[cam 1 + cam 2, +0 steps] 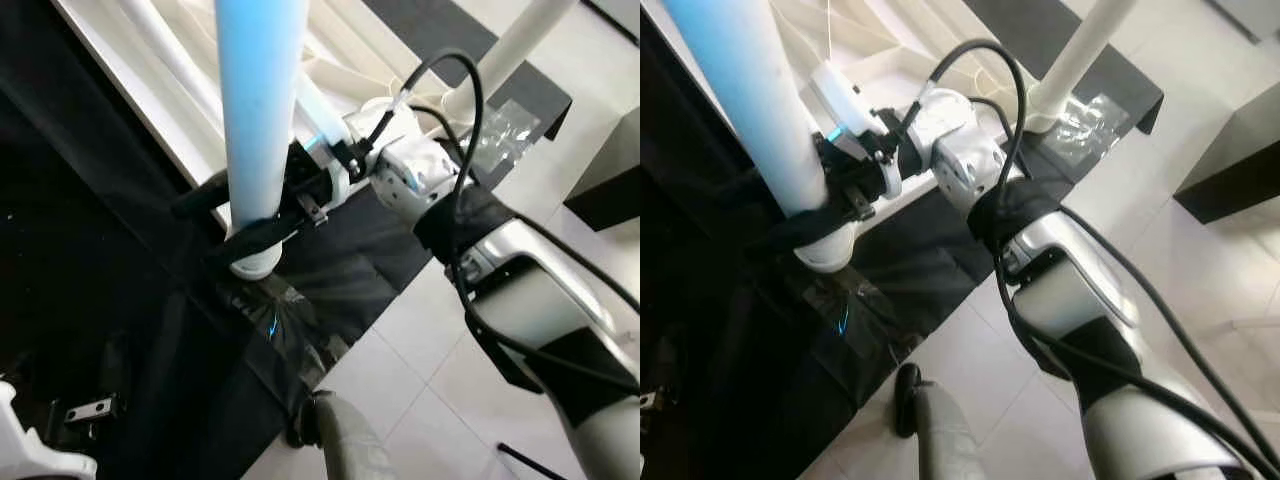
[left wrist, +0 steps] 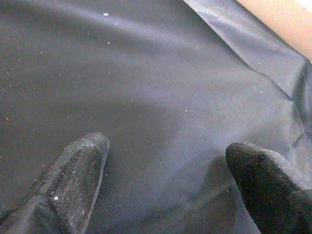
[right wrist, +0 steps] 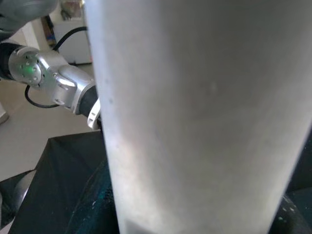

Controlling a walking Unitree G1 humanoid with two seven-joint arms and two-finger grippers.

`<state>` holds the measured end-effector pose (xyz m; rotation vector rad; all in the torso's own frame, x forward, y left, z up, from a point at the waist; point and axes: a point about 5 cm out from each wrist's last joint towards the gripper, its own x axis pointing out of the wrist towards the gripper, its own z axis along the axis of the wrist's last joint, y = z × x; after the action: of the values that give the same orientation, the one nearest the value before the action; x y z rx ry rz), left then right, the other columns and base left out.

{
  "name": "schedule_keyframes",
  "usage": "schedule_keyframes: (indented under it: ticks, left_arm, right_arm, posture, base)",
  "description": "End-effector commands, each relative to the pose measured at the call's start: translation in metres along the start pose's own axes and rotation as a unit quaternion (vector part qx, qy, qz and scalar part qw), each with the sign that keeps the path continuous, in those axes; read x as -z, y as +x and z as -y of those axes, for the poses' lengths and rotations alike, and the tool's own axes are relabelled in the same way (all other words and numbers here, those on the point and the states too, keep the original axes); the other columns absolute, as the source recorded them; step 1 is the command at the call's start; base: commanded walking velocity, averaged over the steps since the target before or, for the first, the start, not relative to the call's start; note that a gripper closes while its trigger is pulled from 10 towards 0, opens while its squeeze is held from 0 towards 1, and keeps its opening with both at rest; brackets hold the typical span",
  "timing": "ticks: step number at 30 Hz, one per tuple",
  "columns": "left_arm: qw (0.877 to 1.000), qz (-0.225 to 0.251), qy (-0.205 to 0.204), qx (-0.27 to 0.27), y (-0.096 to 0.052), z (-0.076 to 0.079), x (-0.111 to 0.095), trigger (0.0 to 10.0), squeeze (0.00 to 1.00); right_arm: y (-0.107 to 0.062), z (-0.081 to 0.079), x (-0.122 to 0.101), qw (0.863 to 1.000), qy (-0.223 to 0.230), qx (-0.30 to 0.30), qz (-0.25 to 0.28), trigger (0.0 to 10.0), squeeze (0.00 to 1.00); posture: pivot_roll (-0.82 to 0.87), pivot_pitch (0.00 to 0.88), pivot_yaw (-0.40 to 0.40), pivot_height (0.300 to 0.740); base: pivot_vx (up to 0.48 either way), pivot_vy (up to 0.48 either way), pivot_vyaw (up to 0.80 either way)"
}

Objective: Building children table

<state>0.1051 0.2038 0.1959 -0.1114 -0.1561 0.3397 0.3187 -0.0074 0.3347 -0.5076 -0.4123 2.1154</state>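
Left wrist view has left gripper (image 2: pixel 163 187) fingers wide over black sheet (image 2: pixel 146 87); right gripper (image 1: pixel 262 215) clasps table leg (image 1: pixel 258 110).

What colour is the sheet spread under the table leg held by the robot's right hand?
Black; the sheet shows best in the left eye view, beneath the table leg gripped by the right hand.

Tiled floor (image 1: pixel 420 350) — black sheet (image 1: pixel 120 330)

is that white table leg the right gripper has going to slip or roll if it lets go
Probably slippery: the white table leg looks smooth and glossy where the right gripper clamps it. Being a round tube, it would likely roll if laid down. Standing on its narrow end at the corner of the upturned white table top, it seems prone to tipping.
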Motion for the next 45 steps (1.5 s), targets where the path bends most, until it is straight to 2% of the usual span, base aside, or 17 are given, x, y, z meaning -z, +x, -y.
schedule_keyframes:
  ticks: [1, 12, 22, 28, 30, 31, 32, 33, 34, 35, 36, 37, 38, 39, 41, 43, 45]
  left_arm:
    - [1.000, -0.010, -0.003, -0.005, -0.004, -0.001, 0.002, 10.0, 0.00]
    - [1.000, -0.009, -0.008, -0.006, -0.004, 0.001, 0.002, 10.0, 0.00]
    - [1.000, -0.007, -0.014, -0.003, 0.001, 0.004, 0.001, 10.0, 0.00]
    - [1.000, -0.005, -0.021, -0.003, 0.008, 0.005, 0.000, 10.0, 0.00]
    - [1.000, -0.005, -0.021, -0.003, 0.008, 0.005, 0.000, 10.0, 0.00]
    - [1.000, 0.000, -0.021, -0.002, 0.010, 0.004, -0.001, 10.0, 0.00]
    - [1.000, 0.000, -0.021, -0.002, 0.010, 0.004, -0.001, 10.0, 0.00]
    - [1.000, 0.010, -0.012, 0.000, 0.014, 0.002, -0.003, 10.0, 0.00]
    - [1.000, 0.010, -0.012, 0.000, 0.014, 0.002, -0.003, 10.0, 0.00]
    - [1.000, 0.021, -0.003, -0.001, 0.019, -0.002, -0.006, 10.0, 0.00]
    - [1.000, 0.021, -0.003, -0.001, 0.019, -0.002, -0.006, 10.0, 0.00]
    - [0.999, 0.043, 0.013, -0.001, 0.028, -0.009, -0.012, 10.0, 0.00]
    - [0.999, 0.043, 0.013, -0.001, 0.028, -0.009, -0.012, 10.0, 0.00]
    - [0.998, 0.063, 0.027, 0.000, 0.036, -0.016, -0.018, 10.0, 0.00]
    - [0.998, 0.063, 0.027, 0.000, 0.036, -0.016, -0.018, 10.0, 0.00]
    - [0.994, 0.101, 0.046, 0.008, 0.053, -0.024, -0.033, 10.0, 0.00]
    - [0.994, 0.101, 0.046, 0.008, 0.053, -0.024, -0.033, 10.0, 0.00]
  right_arm:
    - [0.002, -0.009, 0.020, 0.999, 0.037, -0.018, -0.025, 10.0, 0.00]
    - [-0.003, -0.032, 0.033, 0.994, 0.093, -0.047, -0.019, 10.0, 0.00]
    - [-0.011, -0.034, 0.053, 0.992, 0.117, -0.005, -0.051, 10.0, 0.00]
    - [-0.014, -0.042, 0.065, 0.979, 0.168, 0.076, -0.091, 10.0, 0.00]
    - [-0.014, -0.042, 0.065, 0.979, 0.168, 0.076, -0.091, 10.0, 0.00]
    - [-0.015, -0.043, 0.068, 0.971, 0.182, 0.118, -0.102, 10.0, 0.00]
    - [-0.015, -0.043, 0.068, 0.971, 0.182, 0.118, -0.102, 10.0, 0.00]
    - [-0.015, -0.044, 0.071, 0.960, 0.199, 0.169, -0.105, 10.0, 0.00]
    - [-0.015, -0.044, 0.071, 0.960, 0.199, 0.169, -0.105, 10.0, 0.00]
    - [-0.016, -0.045, 0.074, 0.943, 0.225, 0.226, -0.101, 10.0, 0.00]
    - [-0.016, -0.045, 0.074, 0.943, 0.225, 0.226, -0.101, 10.0, 0.00]
    - [-0.013, -0.050, 0.081, 0.919, 0.236, 0.298, -0.102, 10.0, 0.00]
    - [-0.013, -0.050, 0.081, 0.919, 0.236, 0.298, -0.102, 10.0, 0.00]
    - [-0.009, -0.055, 0.088, 0.899, 0.225, 0.358, -0.111, 10.0, 0.00]
    - [-0.009, -0.055, 0.088, 0.899, 0.225, 0.358, -0.111, 10.0, 0.00]
    - [0.011, -0.070, 0.101, 0.851, 0.212, 0.465, -0.124, 10.0, 0.00]
    - [0.011, -0.070, 0.101, 0.851, 0.212, 0.465, -0.124, 10.0, 0.00]
  posture:
    - [0.09, 0.550, -0.240, 0.740]
    - [0.07, 0.543, -0.247, 0.740]
    - [0.04, 0.515, -0.251, 0.740]
    - [0.01, 0.479, -0.253, 0.740]
    - [0.01, 0.479, -0.253, 0.740]
    - [0.00, 0.463, -0.253, 0.740]
    - [0.00, 0.463, -0.253, 0.740]
    - [0.00, 0.448, -0.255, 0.740]
    - [0.00, 0.448, -0.255, 0.740]
    - [0.00, 0.435, -0.252, 0.740]
    - [0.00, 0.435, -0.252, 0.740]
    - [-0.01, 0.419, -0.242, 0.740]
    - [-0.01, 0.419, -0.242, 0.740]
    - [-0.01, 0.409, -0.238, 0.740]
    - [-0.01, 0.409, -0.238, 0.740]
    - [-0.01, 0.391, -0.227, 0.740]
    - [-0.01, 0.391, -0.227, 0.740]
  base:
    - [0.000, 0.000, 0.00]
    - [0.000, 0.000, 0.00]
    - [0.000, 0.000, 0.00]
    - [0.000, 0.000, 0.00]
    - [0.000, 0.000, 0.00]
    - [0.000, 0.000, 0.00]
    - [0.000, 0.000, 0.00]
    - [0.000, 0.000, 0.00]
    - [0.000, 0.000, 0.00]
    - [0.000, 0.000, 0.00]
    - [0.000, 0.000, 0.00]
    - [0.000, 0.000, 0.00]
    - [0.000, 0.000, 0.00]
    - [0.000, 0.000, 0.00]
    - [0.000, 0.000, 0.00]
    - [0.000, 0.000, 0.00]
    - [0.000, 0.000, 0.00]
